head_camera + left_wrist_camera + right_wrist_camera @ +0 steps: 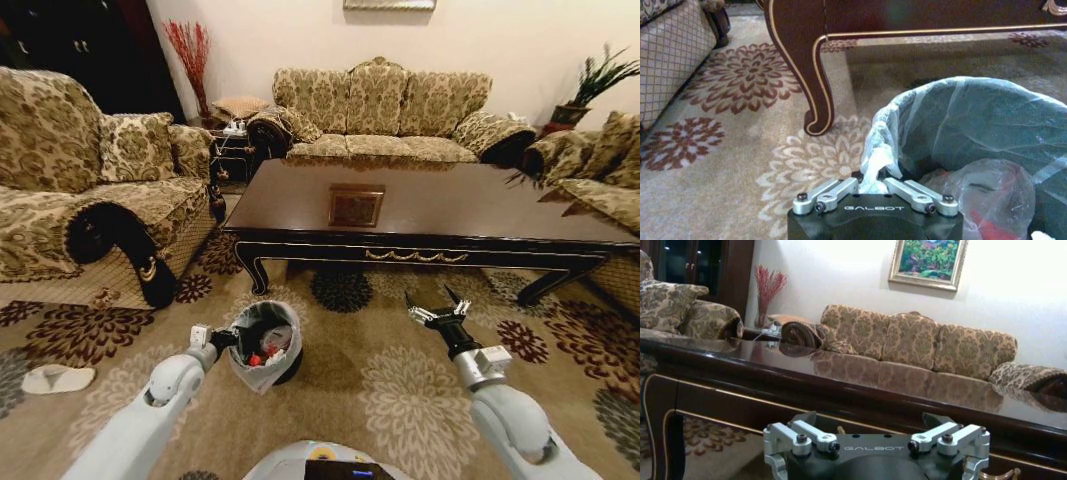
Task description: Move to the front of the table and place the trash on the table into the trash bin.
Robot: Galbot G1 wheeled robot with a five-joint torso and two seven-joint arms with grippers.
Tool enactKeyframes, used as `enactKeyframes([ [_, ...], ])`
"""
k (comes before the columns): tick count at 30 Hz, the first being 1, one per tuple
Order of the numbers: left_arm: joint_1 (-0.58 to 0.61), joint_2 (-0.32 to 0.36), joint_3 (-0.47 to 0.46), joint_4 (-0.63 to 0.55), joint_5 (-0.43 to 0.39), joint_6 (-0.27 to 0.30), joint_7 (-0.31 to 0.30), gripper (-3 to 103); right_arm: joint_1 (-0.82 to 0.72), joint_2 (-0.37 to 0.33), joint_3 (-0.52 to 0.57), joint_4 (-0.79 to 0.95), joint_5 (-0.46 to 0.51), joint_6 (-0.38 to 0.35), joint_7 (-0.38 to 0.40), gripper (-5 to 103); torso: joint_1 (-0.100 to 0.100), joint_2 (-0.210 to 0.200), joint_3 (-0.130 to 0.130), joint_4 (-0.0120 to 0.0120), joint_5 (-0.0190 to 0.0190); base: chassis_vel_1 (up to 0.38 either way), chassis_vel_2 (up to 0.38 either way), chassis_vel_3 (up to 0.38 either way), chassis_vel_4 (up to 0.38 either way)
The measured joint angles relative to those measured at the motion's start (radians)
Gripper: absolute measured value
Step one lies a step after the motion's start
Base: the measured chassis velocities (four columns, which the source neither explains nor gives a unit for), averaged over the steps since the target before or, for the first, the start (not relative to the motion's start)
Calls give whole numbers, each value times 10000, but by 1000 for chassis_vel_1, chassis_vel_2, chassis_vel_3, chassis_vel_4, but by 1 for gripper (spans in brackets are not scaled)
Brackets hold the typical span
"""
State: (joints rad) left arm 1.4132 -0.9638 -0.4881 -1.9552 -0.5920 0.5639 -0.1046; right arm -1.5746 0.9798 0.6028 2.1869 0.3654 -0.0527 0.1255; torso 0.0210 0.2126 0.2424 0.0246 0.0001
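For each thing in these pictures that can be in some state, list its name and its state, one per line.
trash bin: upright on the carpet, liner open, trash inside.
trash: in the bin, a clear bag and red bits showing.
table: top bare.
left gripper: shut on the liner's rim.
right gripper: open, holding nothing, in front of the table.

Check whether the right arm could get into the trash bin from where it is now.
Probably yes. The right gripper hangs open over bare carpet, with nothing between it and the trash bin. The bin's mouth is open upward, though the left gripper pinches the liner at its left rim.
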Motion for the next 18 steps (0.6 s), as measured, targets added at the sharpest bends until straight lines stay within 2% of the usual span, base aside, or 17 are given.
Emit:
enactKeyframes([
  [18,-274,-14,245,454,51,-122,1,2,-7,6,-34,56,117,-197,134,100,-203,-671,-457,0,0,0,0,0,0],
])
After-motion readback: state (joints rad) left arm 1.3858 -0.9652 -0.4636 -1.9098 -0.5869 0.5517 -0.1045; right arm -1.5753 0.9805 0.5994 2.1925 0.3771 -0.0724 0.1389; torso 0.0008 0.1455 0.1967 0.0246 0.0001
